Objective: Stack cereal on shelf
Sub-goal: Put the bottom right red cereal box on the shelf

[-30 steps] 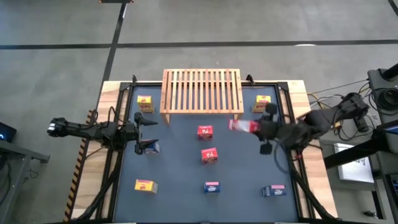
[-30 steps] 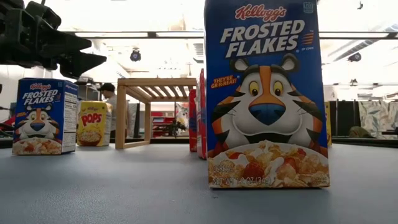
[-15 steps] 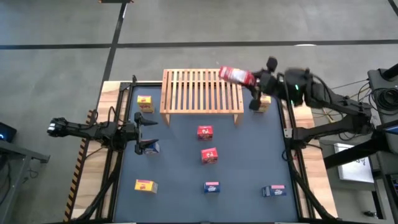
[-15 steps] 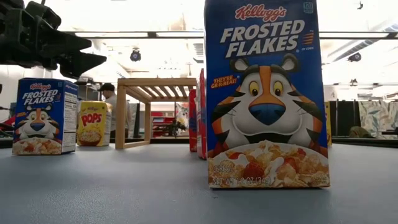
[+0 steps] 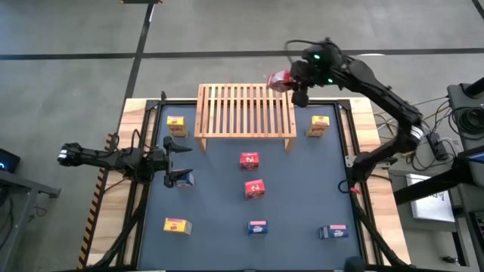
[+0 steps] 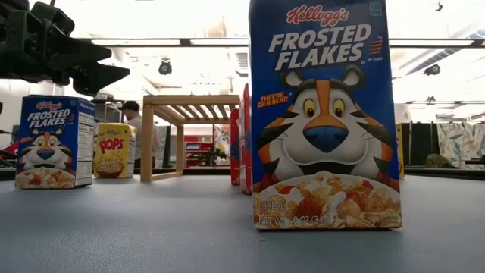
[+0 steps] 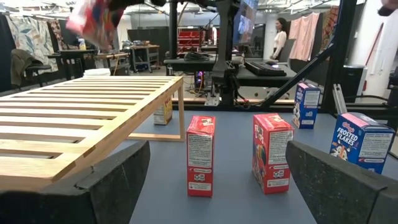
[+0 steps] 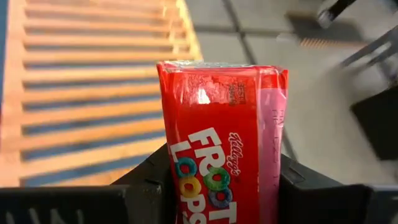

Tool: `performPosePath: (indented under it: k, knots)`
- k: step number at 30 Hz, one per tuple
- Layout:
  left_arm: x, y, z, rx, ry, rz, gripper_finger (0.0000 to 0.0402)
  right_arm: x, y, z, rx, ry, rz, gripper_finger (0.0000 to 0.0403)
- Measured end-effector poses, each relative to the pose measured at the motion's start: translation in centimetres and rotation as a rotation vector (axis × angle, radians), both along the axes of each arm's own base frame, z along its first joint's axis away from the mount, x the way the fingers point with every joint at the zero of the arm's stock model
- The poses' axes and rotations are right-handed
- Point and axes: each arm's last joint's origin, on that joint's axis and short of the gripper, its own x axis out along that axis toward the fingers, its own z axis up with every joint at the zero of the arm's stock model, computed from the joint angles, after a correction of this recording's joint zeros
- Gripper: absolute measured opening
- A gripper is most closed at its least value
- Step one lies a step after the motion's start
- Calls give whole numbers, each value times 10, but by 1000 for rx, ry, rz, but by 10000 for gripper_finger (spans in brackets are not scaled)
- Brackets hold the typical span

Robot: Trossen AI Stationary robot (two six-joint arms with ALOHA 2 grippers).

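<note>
My right gripper [image 5: 293, 81] is shut on a red Froot Loops box [image 5: 278, 80] high over the far right corner of the wooden slatted shelf [image 5: 246, 109]. The same box [image 7: 93, 15] shows blurred in the left wrist view. My left gripper [image 5: 175, 160] waits open at the table's left, beside a blue box [image 5: 182, 180]. Standing on the table are two red boxes [image 5: 249, 160] [image 5: 254, 189], three yellow ones [image 5: 175, 125] [image 5: 319, 125] [image 5: 177, 225] and two more blue ones [image 5: 257, 227] [image 5: 333, 232]. My right gripper pinches the red box between its two fingers [image 8: 143, 186], near one end of the box [image 8: 217, 186]. The fingers come slanting down from the table's right. The box is lifted clear and sticks out ahead of them, its free end [image 8: 221, 68] over the shelf's slats.
The shelf's slatted top [image 7: 74, 112] carries nothing. The low view is half filled by a blue Frosted Flakes box [image 6: 326, 114] standing close to the camera. The table has a raised frame [image 5: 151, 113] at its edges. People stand in the room beyond [image 7: 283, 34].
My right gripper has carried the red box from beside the shelf's near right leg toward the table's far edge and upward, to above the shelf's far right corner. It stayed shut on the box, which turned with the arm. The boxes on the table have kept still.
</note>
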Motion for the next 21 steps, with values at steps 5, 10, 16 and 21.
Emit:
performPosePath:
  k: [5,10,16,21]
  knots:
    - [0,0,0,0,0,0,359,19,-22,-11,69,139,21,139]
    - [0,0,0,0,0,0,359,34,-36,-12,126,244,38,139]
    - [0,0,0,0,0,0,359,44,-48,-11,143,283,33,139]
    - [0,0,0,0,0,0,359,47,-54,-20,163,371,10,139]
